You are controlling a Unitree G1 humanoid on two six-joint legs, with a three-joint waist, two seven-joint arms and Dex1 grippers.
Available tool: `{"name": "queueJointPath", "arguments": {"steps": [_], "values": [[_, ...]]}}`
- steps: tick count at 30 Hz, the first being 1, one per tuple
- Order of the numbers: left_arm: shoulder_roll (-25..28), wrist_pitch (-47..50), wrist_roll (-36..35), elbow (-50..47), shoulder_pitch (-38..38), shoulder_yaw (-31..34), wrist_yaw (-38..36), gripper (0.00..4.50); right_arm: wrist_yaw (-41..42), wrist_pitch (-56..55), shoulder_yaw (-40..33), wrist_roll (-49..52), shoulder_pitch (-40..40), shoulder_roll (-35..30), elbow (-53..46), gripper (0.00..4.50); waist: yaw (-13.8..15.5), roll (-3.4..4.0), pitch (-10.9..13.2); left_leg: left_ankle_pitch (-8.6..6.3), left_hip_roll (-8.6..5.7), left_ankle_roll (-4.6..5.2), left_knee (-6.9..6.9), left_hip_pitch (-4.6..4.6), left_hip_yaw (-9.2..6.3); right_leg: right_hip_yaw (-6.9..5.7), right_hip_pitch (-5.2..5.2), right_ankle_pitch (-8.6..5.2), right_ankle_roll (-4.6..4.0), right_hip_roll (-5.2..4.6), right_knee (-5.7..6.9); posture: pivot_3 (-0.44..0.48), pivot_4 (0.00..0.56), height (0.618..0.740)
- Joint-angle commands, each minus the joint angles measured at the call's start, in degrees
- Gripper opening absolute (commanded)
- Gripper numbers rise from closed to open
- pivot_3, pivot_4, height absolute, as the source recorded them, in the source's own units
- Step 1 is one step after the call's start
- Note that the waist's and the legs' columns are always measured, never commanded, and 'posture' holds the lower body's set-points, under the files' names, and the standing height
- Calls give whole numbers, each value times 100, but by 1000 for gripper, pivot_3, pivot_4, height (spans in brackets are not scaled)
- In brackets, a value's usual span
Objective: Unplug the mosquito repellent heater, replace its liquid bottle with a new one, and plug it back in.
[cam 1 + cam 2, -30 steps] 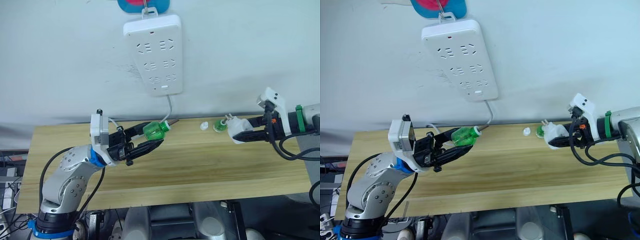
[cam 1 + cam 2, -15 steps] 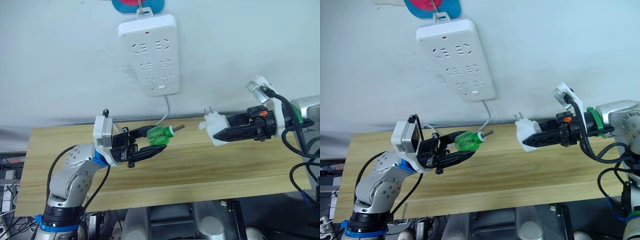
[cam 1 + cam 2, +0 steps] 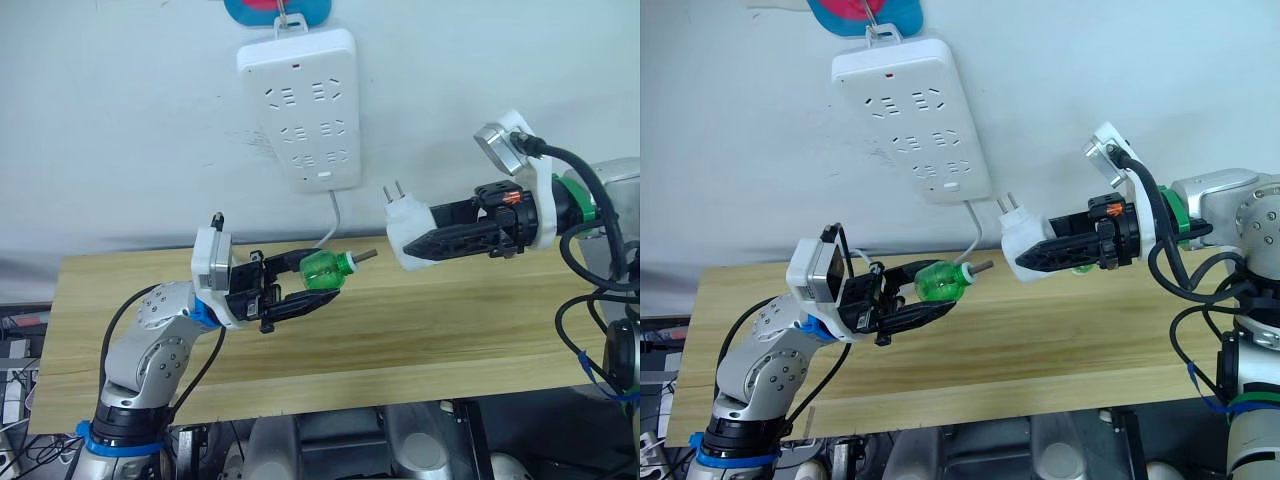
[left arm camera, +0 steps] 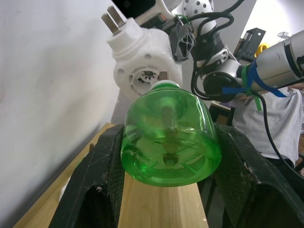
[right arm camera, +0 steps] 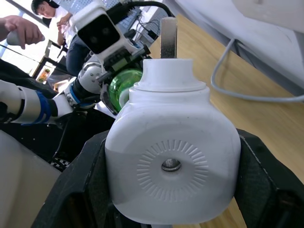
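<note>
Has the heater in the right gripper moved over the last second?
Yes. The mosquito repellent heater, held in the right gripper, has risen off the table and moved toward the robot's left, closer to the power strip.

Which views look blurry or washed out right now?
Left wrist view: the green bottle is sharp, the room behind it bright and hazy. Right wrist view: the heater is sharp, the people behind soft. Left eye view: the wall and power strip are evenly lit, without glare.

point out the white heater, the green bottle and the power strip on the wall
heater (image 3: 407, 236), left eye view, on its white body near the prongs
green bottle (image 3: 322, 272), left eye view, middle of its green body
power strip (image 3: 300, 105), left eye view, centre of its face
</note>
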Motion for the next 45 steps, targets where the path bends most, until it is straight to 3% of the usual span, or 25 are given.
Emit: {"name": "queueJointPath", "arguments": {"steps": [1, 21, 45], "values": [[-38, -79, -33, -42, -34, -16, -106, 2256, -52, 65, -130, 341, -210, 47, -163, 2965, -2, 0, 0, -1, 0, 1, 0, -2, 0, -1, 0, 0, 0, 0, -1, -334, 403, 740], [-115, -35, -50, 24, -247, -29, -67, 2256, -565, 25, 144, 838, -539, 406, -236, 2965, -43, 0, 0, -2, 0, 4, 8, -36, -12, -26, -7, 0, 0, 0, -6, -331, 407, 740], [-51, 77, -107, -71, -248, 82, -29, 2256, -634, -345, 345, 727, -311, 210, -172, 2965, -46, 0, 0, -2, -2, 3, 9, -37, -13, -28, -7, 0, 0, -1, -5, -311, 402, 740]]}}
